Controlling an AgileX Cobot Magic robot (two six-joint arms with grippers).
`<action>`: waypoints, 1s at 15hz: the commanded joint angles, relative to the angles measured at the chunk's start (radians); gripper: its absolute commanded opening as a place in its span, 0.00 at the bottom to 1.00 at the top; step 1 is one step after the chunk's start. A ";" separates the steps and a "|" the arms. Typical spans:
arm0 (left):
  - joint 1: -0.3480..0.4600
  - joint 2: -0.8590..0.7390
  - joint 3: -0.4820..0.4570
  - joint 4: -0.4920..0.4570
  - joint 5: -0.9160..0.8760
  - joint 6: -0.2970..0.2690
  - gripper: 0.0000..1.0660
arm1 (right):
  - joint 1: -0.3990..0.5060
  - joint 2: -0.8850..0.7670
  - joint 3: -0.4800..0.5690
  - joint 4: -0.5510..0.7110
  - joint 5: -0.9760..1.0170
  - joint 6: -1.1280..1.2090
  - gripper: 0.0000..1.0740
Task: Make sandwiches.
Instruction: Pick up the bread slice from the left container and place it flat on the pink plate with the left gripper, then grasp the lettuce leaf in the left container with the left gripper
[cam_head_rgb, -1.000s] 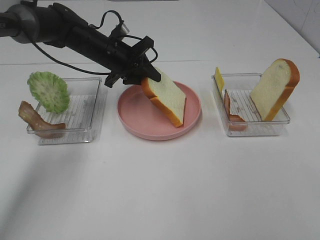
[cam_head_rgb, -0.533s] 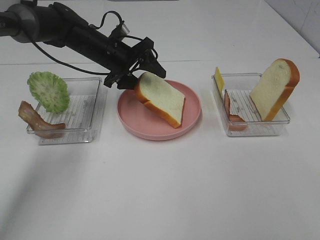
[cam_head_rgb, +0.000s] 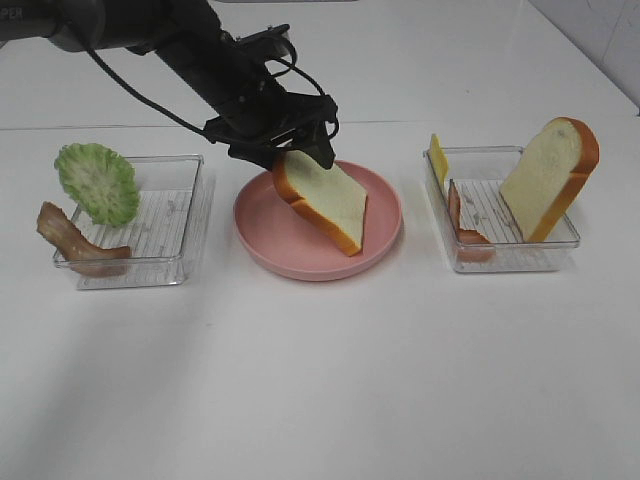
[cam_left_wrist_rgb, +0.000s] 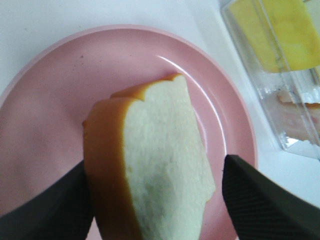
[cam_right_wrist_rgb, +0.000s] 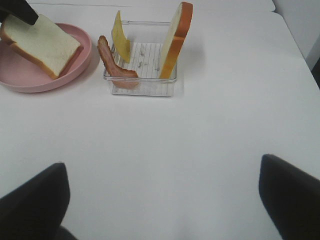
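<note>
Over the pink plate (cam_head_rgb: 262, 240), we are getting from the left wrist camera what the high view is hiding. The left gripper (cam_left_wrist_rgb: 155, 197) is standing spread, one finger (cam_left_wrist_rgb: 45, 210) touching the crust of the bread slice (cam_left_wrist_rgb: 165, 165) and the other clear of it, with plate showing between. From high up, we are seeing the left arm (cam_head_rgb: 215, 70) reaching in from beyond the plate's left side, angling down onto the slice's raised end. The slice is lying tilted on the plate. The right gripper (cam_right_wrist_rgb: 160, 195) is hanging spread wide over the white table (cam_right_wrist_rgb: 210, 130), well apart from the plate. Left of the plate, a clear tray (cam_head_rgb: 172, 228) is holding a lettuce leaf (cam_head_rgb: 97, 182) and a bacon strip (cam_head_rgb: 70, 240), the leaf at its far-left corner and the strip at its near-left. Right of the plate, a second tray (cam_head_rgb: 520, 257) is holding a cheese square (cam_head_rgb: 438, 158), a second bacon strip (cam_head_rgb: 462, 225) and a second bread slice (cam_head_rgb: 550, 178) standing on edge.
</note>
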 joint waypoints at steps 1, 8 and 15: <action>-0.036 -0.024 -0.012 0.184 0.012 -0.147 0.63 | -0.004 -0.011 0.002 -0.002 -0.011 -0.007 0.90; -0.081 -0.075 -0.187 0.450 0.255 -0.338 0.63 | -0.004 -0.011 0.002 -0.002 -0.011 -0.007 0.90; 0.024 -0.121 -0.325 0.546 0.451 -0.435 0.66 | -0.004 -0.011 0.002 -0.002 -0.011 -0.007 0.90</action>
